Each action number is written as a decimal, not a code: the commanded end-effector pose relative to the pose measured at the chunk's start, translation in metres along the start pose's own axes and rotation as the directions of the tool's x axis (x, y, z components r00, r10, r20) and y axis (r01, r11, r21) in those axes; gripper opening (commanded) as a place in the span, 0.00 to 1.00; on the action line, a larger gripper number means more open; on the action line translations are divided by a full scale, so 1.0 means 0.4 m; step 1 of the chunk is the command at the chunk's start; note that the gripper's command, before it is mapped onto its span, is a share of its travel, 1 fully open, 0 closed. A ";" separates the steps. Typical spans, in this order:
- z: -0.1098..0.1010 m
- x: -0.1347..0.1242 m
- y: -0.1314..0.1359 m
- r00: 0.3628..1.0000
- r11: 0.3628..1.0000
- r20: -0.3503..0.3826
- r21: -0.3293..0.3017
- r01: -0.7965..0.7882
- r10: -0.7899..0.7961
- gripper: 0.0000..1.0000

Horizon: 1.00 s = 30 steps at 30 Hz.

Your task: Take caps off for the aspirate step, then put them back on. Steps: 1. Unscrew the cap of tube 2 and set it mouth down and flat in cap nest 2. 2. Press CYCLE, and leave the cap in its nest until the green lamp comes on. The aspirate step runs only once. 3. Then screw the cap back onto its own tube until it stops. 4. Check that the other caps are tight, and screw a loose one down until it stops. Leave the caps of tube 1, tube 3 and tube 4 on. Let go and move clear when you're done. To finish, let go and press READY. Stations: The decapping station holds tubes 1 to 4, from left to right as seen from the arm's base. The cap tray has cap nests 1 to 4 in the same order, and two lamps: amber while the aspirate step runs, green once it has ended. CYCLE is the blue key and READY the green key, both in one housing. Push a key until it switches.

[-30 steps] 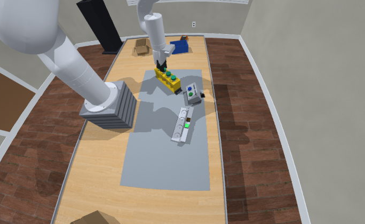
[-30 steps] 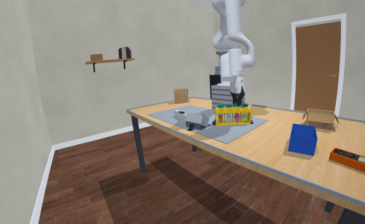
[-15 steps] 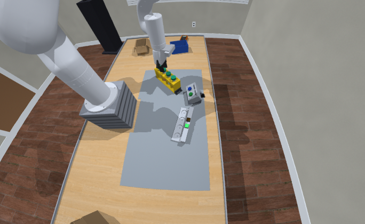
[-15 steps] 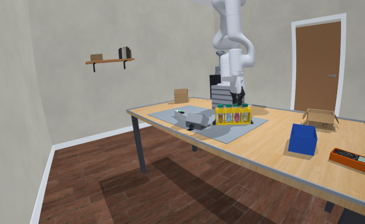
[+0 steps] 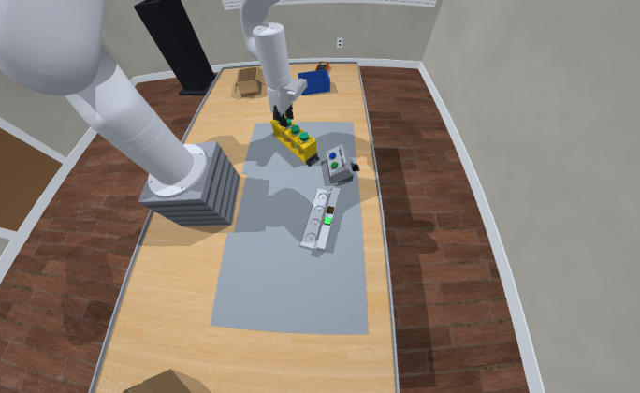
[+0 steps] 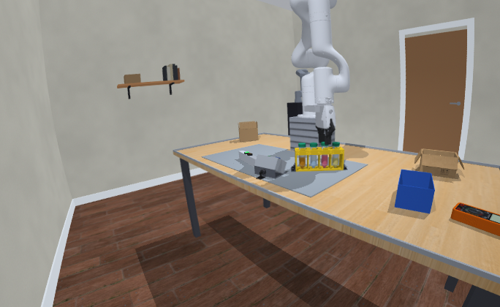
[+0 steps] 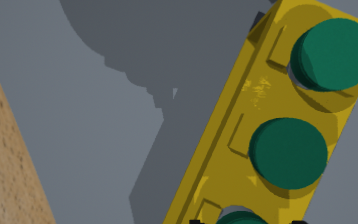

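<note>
The yellow decapping station (image 5: 308,152) (image 6: 319,169) (image 7: 215,175) holds four capped tubes. My gripper (image 7: 247,221) is open around the green cap of tube 2 (image 6: 323,144) (image 7: 242,218), with gaps beside it at the lower edge of the wrist view. The caps of tube 3 (image 5: 295,129) (image 6: 313,145) (image 7: 288,153) and tube 4 (image 5: 304,136) (image 6: 301,145) (image 7: 333,54) are on. The cap of tube 1 (image 6: 335,144) is on but hidden in the top view. Cap nest 2 (image 5: 318,208) is empty. The green lamp (image 5: 327,220) is lit; the amber lamp (image 5: 330,210) is dark.
The key housing (image 5: 344,170) (image 6: 267,164), with blue CYCLE (image 5: 332,155) and green READY (image 5: 333,165), stands between station and cap tray (image 5: 321,241). A blue bin (image 5: 315,82) (image 6: 414,194), an open carton (image 5: 249,82) (image 6: 437,164) and an orange meter (image 6: 479,220) stand beyond the station.
</note>
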<state>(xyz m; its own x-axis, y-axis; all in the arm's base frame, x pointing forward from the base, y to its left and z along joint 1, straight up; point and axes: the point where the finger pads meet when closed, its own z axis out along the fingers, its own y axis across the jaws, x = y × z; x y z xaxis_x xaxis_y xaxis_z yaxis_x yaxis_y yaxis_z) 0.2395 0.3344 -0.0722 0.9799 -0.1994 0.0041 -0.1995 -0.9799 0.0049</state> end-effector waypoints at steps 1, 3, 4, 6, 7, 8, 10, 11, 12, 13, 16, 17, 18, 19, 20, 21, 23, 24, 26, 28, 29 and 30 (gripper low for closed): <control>0.004 0.001 -0.002 0.999 0.999 0.002 0.002 -0.035 0.035 0.46; 0.006 0.001 -0.002 0.999 0.999 0.002 0.002 -0.035 0.035 0.46; 0.006 0.001 -0.002 0.999 0.999 0.002 0.002 -0.035 0.035 0.46; 0.008 0.001 -0.002 0.999 0.999 0.002 0.002 -0.035 0.035 0.46; 0.009 0.001 -0.002 0.999 0.999 0.002 0.002 -0.035 0.035 0.46; 0.010 0.001 -0.002 0.999 0.999 0.002 0.002 -0.035 0.035 0.46; 0.013 0.001 -0.002 0.999 0.999 0.002 0.002 -0.035 0.035 0.46; 0.014 0.001 -0.002 0.999 0.999 0.002 0.002 -0.035 0.035 0.46; 0.015 0.001 -0.002 0.999 0.999 0.002 0.002 -0.035 0.035 0.46; 0.015 0.001 -0.002 0.999 0.999 0.002 0.002 -0.035 0.035 0.46; 0.015 0.001 -0.002 0.999 0.999 0.002 0.002 -0.035 0.035 0.00; 0.015 0.001 -0.002 0.999 0.999 0.002 0.002 -0.035 0.035 0.00; 0.015 0.001 -0.002 0.999 0.999 0.002 0.002 -0.035 0.035 0.00; 0.015 0.001 -0.002 0.999 0.999 0.002 0.002 -0.035 0.035 0.00; 0.015 0.001 -0.002 0.999 0.999 0.002 0.002 -0.035 0.035 0.00; 0.015 0.001 -0.002 0.999 0.999 0.002 0.002 -0.035 0.035 0.00; 0.015 0.001 -0.002 0.999 0.999 0.002 0.002 -0.035 0.035 0.00; 0.015 0.001 -0.002 0.999 0.999 0.002 0.002 -0.035 0.035 0.00; 0.015 0.001 -0.002 0.999 0.999 0.002 0.002 -0.035 0.035 0.00; 0.015 0.001 -0.002 0.999 0.999 0.002 0.002 -0.035 0.035 0.00; 0.015 0.001 -0.002 0.999 0.999 0.002 0.002 -0.035 0.035 0.00; 0.015 0.001 -0.002 0.999 0.999 0.002 0.002 -0.035 0.035 0.00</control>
<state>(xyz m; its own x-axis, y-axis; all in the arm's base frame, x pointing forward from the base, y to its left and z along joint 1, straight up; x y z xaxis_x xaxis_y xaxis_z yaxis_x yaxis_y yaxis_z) 0.2394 0.3342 -0.0784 0.9723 -0.2336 0.0018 -0.2336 -0.9723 0.0040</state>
